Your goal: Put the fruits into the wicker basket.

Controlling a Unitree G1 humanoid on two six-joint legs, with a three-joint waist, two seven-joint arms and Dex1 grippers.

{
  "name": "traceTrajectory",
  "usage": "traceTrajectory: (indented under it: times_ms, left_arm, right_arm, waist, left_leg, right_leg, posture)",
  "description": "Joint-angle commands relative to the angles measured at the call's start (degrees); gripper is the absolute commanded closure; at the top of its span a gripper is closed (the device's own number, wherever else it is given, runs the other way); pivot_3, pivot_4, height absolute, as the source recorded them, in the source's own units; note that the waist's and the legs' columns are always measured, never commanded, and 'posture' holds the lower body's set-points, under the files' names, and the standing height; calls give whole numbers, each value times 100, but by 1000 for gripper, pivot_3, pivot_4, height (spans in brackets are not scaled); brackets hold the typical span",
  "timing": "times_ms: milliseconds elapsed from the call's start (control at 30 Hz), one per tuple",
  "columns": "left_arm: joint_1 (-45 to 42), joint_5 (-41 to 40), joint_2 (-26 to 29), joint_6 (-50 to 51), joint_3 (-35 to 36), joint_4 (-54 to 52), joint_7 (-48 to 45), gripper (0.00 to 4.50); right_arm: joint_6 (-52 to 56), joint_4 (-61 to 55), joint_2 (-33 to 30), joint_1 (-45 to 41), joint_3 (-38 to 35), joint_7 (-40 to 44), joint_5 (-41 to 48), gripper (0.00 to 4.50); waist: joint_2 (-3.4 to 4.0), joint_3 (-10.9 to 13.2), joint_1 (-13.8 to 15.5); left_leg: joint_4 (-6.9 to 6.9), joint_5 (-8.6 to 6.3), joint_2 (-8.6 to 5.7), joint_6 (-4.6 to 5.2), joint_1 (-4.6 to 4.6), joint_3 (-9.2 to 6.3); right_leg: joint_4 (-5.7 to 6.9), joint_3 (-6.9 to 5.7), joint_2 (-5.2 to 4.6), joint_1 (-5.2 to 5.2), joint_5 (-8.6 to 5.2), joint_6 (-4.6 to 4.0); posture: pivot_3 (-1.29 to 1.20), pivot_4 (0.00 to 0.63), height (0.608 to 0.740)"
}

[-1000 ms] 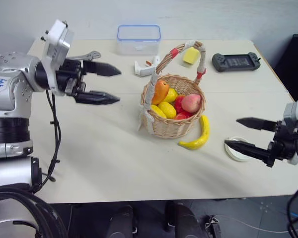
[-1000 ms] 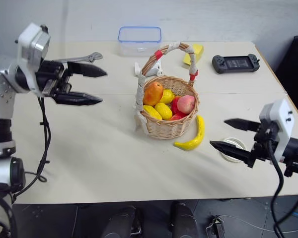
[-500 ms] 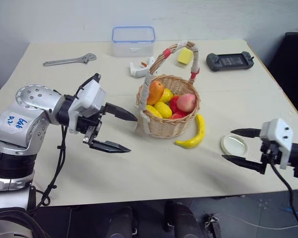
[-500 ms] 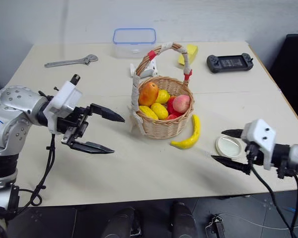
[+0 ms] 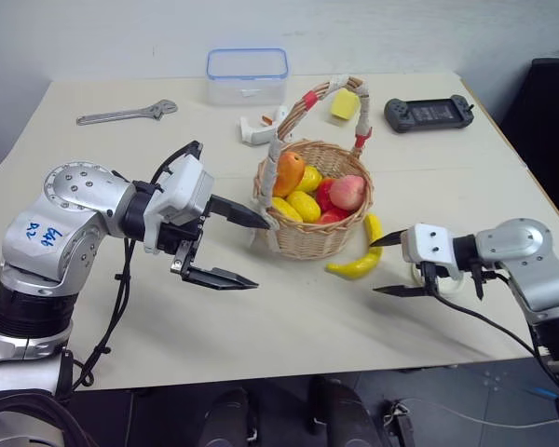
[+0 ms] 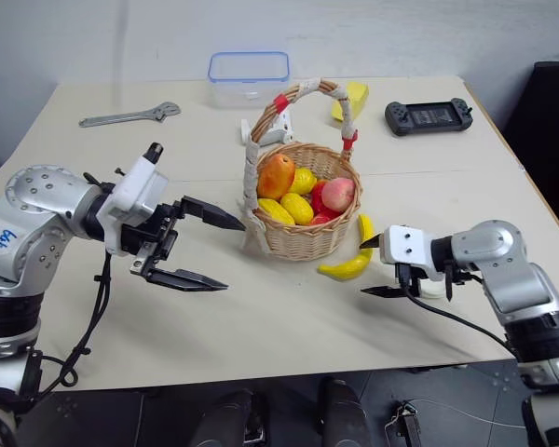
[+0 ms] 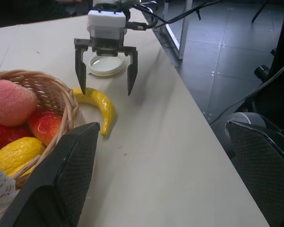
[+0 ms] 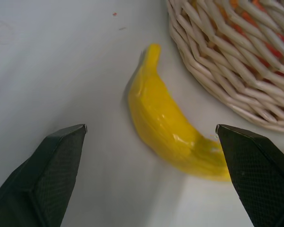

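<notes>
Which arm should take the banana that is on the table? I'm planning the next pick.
Right. The right gripper is open beside the banana, fingers aimed at it. The left gripper is open too, but it is on the far side of the wicker basket, which stands between it and the banana.

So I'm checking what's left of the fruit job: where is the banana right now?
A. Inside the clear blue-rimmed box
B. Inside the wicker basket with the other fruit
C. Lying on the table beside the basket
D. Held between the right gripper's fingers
C. The banana lies on the table against the wicker basket, and the right gripper, fingers open, is close to it but has not closed on it.
</notes>
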Motion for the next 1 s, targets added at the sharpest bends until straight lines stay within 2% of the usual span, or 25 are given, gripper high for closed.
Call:
traceTrajectory:
  times_ms: [33, 100, 233, 333, 433, 633, 733, 833, 900, 1000]
  left_arm:
    - [-5, -140, 43, 16, 99, -231, 114, 3]
    - [13, -160, 55, 29, 110, -256, 157, 0]
    - [46, -215, 67, 66, 138, -320, 242, 0]
    - [53, -262, 77, 75, 141, -350, 299, 0]
    - [23, -239, 57, 30, 122, -271, 334, 0]
    - [-16, -225, 73, -23, 260, 68, 419, 0]
    - [-44, -270, 102, -8, 375, 233, 466, 0]
    - [-65, -291, 89, -8, 428, 287, 495, 0]
    - [-108, -337, 30, 18, 457, 305, 562, 0]
    - [-178, -385, -45, 39, 443, 309, 638, 0]
  right_arm:
    - [-324, 465, 179, -296, 132, 60, -237, 175]
    - [-522, 742, 240, -439, 208, 34, -406, 560]
    - [-850, 1070, 246, -566, 218, 143, -507, 1864]
    - [-789, 924, 226, -525, 110, 280, -329, 3016]
    - [-605, 481, 147, -345, -56, 465, -18, 3818]
    - [63, -944, -319, 312, -678, 561, 746, 3824]
    - [737, -1797, -683, 582, -1194, 657, 1484, 3824]
    - [1637, -2307, -752, 336, -1569, 443, 2250, 3824]
    - [1852, -2291, -629, -99, -1584, 170, 2275, 3824]
    - [1285, -1795, -279, -794, -1126, -166, 1475, 3824]
  waist:
    - [0, 0, -13]
    - [0, 0, -17]
    - [0, 0, -4]
    - [0, 0, -11]
    - [0, 0, -9]
    - [4, 2, 9]
    - [4, 2, 6]
    - [4, 2, -8]
    - [4, 2, -24]
    - [4, 2, -16]
  left_leg:
    - [0, 0, 0, 0, 0, 0]
    - [0, 0, 0, -1, 1, 0]
    - [1, 1, 0, -2, 1, 0]
    - [1, 1, 0, -2, 1, 0]
    - [1, 1, 1, -2, 1, 0]
    - [2, 1, -1, -2, -1, -2]
    - [3, 0, 0, -2, 0, -2]
    - [2, -1, 2, -4, 2, -4]
    - [2, -1, 3, -5, 4, -2]
    - [2, -2, 3, -7, 7, 0]
  right_leg:
    - [0, 1, 0, 0, 0, 0]
    - [2, 1, 0, 0, 0, 0]
    - [2, 1, -1, 0, 0, 0]
    - [3, 1, -1, 1, 0, 0]
    - [4, 1, -1, 1, 0, 0]
    - [5, 0, -4, 0, 0, 0]
    - [5, 0, -3, 0, 0, 0]
    - [6, 0, -3, 0, 0, -1]
    - [8, 2, -3, 0, 0, -3]
    - [10, 2, -4, -1, -2, -7]
  posture:
    - [0, 150, 740]
    - [0, 150, 740]
    - [0, 150, 740]
    - [0, 150, 740]
    - [0, 150, 740]
    - [0, 150, 740]
    - [0, 150, 740]
    - [0, 150, 740]
    - [0, 150, 740]
    - [0, 150, 740]
